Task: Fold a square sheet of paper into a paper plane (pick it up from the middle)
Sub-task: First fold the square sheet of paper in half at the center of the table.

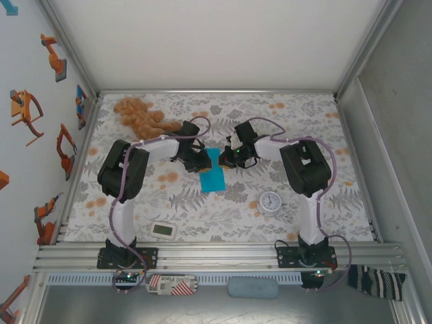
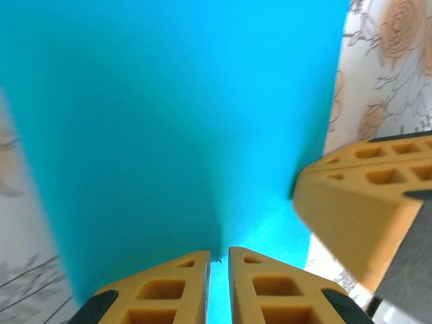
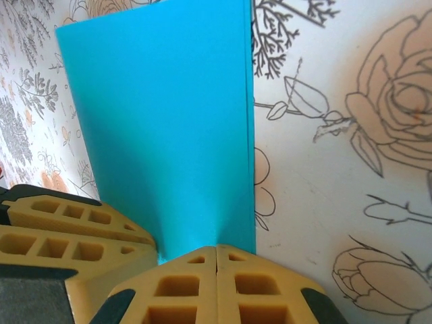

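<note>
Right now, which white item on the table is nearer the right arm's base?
The round clock, beside the right arm; the rectangular gadget sits near the left arm's base.

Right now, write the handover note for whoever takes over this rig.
Left gripper: jaws almost closed over the middle stretch of the square sheet of paper, toward its left side, with a slim gap showing; a firm grip is not certain.
Right gripper: jaws shut at the paper's right edge, about midway along it, right beside the left one.
Paper: over the middle of the table, between the two grippers, folded in half into a narrow rectangle. The doubled edge is visible in the right wrist view.
Done: the first half fold.
Left: every further fold; the shape is a plain rectangle with no nose or wings.
</note>
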Robot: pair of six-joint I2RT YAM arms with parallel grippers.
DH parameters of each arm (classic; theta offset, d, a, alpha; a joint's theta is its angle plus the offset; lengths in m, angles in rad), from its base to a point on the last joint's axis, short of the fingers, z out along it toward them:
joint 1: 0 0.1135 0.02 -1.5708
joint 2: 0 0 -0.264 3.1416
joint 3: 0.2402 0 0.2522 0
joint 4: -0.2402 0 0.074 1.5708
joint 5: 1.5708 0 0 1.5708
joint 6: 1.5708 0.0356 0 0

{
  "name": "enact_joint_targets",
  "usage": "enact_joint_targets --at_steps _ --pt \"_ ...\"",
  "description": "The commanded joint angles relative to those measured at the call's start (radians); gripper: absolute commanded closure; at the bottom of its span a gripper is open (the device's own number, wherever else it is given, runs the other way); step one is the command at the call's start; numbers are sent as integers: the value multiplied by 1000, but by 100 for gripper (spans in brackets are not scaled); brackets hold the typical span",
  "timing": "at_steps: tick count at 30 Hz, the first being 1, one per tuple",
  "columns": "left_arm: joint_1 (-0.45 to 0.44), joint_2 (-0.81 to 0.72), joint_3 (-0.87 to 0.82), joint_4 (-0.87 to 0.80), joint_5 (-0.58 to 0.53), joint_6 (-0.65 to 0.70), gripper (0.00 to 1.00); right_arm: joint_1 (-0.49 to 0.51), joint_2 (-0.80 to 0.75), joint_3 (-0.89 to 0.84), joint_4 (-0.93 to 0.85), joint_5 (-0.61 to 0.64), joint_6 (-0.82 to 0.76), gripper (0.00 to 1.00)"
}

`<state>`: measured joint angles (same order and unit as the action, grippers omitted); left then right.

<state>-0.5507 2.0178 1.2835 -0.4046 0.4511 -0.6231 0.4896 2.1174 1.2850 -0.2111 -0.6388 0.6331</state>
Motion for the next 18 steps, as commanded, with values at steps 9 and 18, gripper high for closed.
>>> enact_joint_targets --at_steps 9,18 --pt "86 -197 -111 -124 -93 109 83 7 152 -77 -201 277 -34 100" --pt "18 -189 -84 98 26 15 83 7 152 -79 -197 278 -31 100"
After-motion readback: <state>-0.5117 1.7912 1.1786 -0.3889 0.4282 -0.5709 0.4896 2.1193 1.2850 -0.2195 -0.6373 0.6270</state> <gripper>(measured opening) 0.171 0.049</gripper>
